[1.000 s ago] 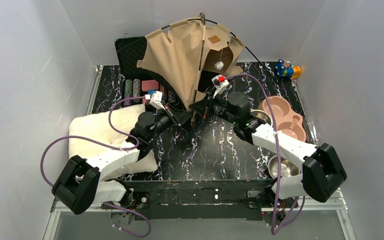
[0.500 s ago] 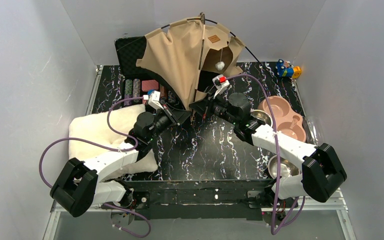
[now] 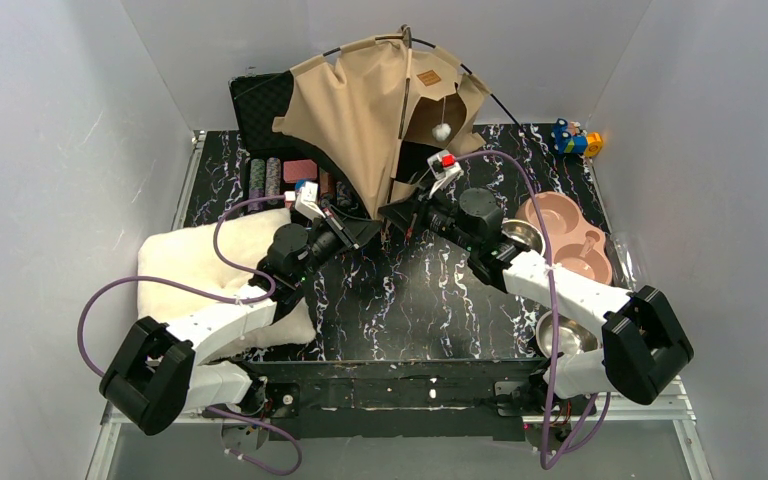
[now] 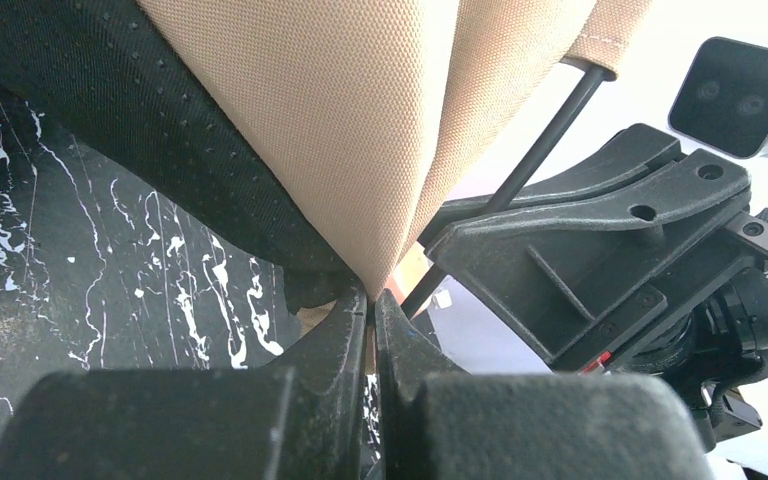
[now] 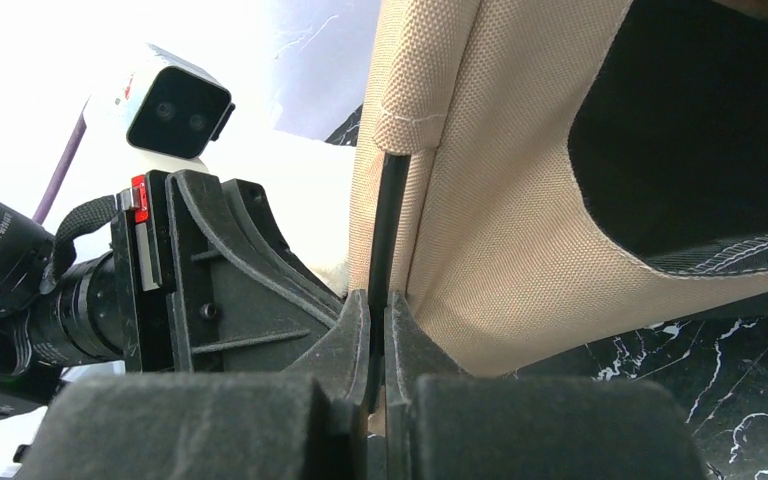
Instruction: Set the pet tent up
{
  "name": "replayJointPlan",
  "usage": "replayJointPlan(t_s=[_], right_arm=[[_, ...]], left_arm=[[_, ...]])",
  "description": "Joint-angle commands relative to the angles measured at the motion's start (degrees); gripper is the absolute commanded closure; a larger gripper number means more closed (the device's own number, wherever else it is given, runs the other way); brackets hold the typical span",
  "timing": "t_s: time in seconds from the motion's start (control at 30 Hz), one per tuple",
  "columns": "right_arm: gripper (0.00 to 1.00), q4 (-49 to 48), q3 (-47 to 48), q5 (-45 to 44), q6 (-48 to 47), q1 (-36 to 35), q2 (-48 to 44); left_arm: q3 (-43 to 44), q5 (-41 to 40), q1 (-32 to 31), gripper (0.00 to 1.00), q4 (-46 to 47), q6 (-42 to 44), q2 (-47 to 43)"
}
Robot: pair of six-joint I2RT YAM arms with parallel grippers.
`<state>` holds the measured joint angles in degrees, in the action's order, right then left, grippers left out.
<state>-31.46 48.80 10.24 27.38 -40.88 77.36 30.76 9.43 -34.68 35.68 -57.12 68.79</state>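
Though upright, pet tent (image 3: 360,110) corner within left gripper (image 4: 371,300) and right gripper (image 5: 378,300).

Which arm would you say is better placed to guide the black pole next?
Right, I think: the right fingers are clamped on the pole itself, whereas the left fingers pinch only the tent fabric.

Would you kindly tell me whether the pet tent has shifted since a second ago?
No. The pet tent overlaps the black case behind it exactly as before, with no visible shift.
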Motion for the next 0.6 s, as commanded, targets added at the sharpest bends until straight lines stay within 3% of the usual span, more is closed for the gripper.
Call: replayJointPlan(t_s=[0.0,0.57], right_arm=[[0.99,-10.95,0.0,-8.38,-0.79,2.65,0.57],[0.99,-10.49,-1.37,-15.23,-0.71,-0.29,-0.49]], left_arm=[[0.44,4.44,-1.84,1.0,-2.26,-1.73,-0.76],[1.17,2.66,-1.88,1.0,-0.57,-3.04,1.81]])
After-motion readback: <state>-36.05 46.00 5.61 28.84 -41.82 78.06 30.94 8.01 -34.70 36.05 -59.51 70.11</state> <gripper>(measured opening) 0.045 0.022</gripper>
